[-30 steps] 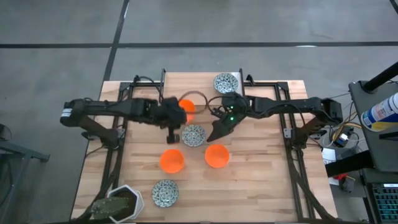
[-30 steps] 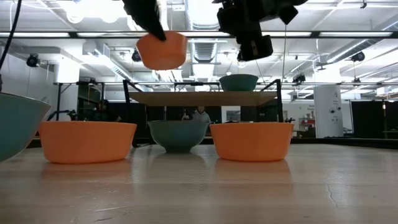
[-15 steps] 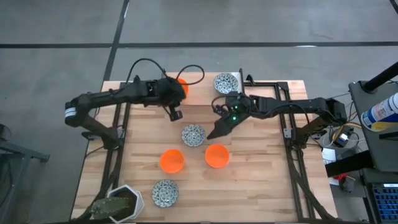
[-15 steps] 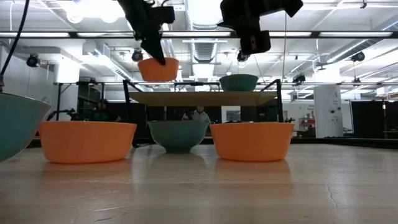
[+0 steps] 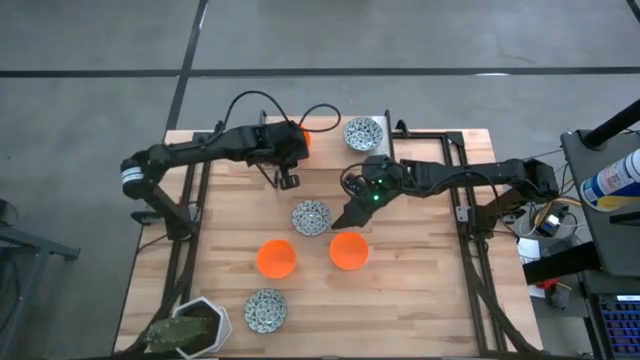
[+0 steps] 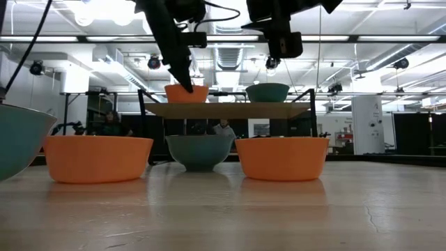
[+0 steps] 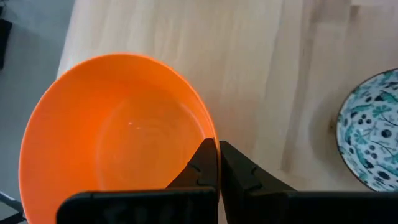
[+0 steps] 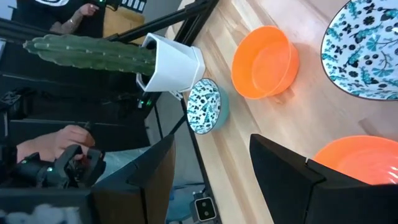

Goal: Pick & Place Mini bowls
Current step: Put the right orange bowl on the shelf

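Observation:
My left gripper (image 5: 293, 150) is shut on a plain orange mini bowl (image 5: 303, 136) at the table's far edge, beside a speckled bowl (image 5: 363, 132). In the low view this orange bowl (image 6: 187, 93) sits level with the far board, next to the speckled bowl (image 6: 267, 91). My right gripper (image 5: 346, 216) hangs open above the table's middle, between a speckled bowl (image 5: 311, 217) and an orange bowl (image 5: 348, 250), touching nothing. Another orange bowl (image 5: 277, 258) and a speckled bowl (image 5: 266, 309) stand on their bases nearer the near edge. My left gripper (image 7: 217, 149) pinches the orange bowl's rim (image 7: 214, 135) on the side facing the speckled bowl, one finger (image 7: 204, 167) inside the bowl and one (image 7: 241, 174) outside. It comes from above, slanting down. The bowl is upright, its base (image 6: 187, 102) level with the far board.
A white hexagonal pot (image 5: 196, 326) with a cactus stands at the near-left corner. Black frame rails run along both sides of the table. A person's hand (image 8: 62, 142) holds a controller beyond the table. Bare wood lies at the near right.
My left gripper has carried the orange bowl from above the table's middle toward the far edge and lowered it beside the far speckled bowl, staying shut on its rim. The other bowls have kept their places.

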Robot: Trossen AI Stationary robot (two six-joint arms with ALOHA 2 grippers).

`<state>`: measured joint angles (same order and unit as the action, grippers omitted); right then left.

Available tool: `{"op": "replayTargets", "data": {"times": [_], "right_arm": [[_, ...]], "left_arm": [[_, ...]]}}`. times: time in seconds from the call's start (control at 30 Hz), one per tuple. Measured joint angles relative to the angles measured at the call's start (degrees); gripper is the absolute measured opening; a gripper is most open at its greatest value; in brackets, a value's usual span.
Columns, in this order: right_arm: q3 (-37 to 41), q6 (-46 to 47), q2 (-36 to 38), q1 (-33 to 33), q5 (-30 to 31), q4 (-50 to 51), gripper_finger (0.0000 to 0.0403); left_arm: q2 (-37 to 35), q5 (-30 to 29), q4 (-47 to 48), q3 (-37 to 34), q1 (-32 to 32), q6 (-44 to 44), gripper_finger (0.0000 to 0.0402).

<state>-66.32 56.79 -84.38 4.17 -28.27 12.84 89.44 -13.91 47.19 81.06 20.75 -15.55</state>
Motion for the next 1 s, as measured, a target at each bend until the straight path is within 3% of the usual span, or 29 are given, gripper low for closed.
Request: {"op": "replayTargets", "data": {"times": [0.37, 0.87, 1.0], "right_arm": [[0.00, 0.20, 0.00, -1.21, 2.81, -1.49, 0.0203], [0.00, -0.01, 0.00, -1.21, 4.05, -1.66, 0.0203], [0.00, -0.02, 0.00, -1.21, 4.46, -1.68, 0.0203]], "left_arm": [[2.73, 7.21, 1.01, 4.61, 4.38, 1.01, 0.0000], [3.46, 8.39, 3.90, 6.42, 4.67, 3.76, 0.0000], [3.44, 10.90, 4.03, 6.69, 4.68, 4.76, 0.0023]]}}
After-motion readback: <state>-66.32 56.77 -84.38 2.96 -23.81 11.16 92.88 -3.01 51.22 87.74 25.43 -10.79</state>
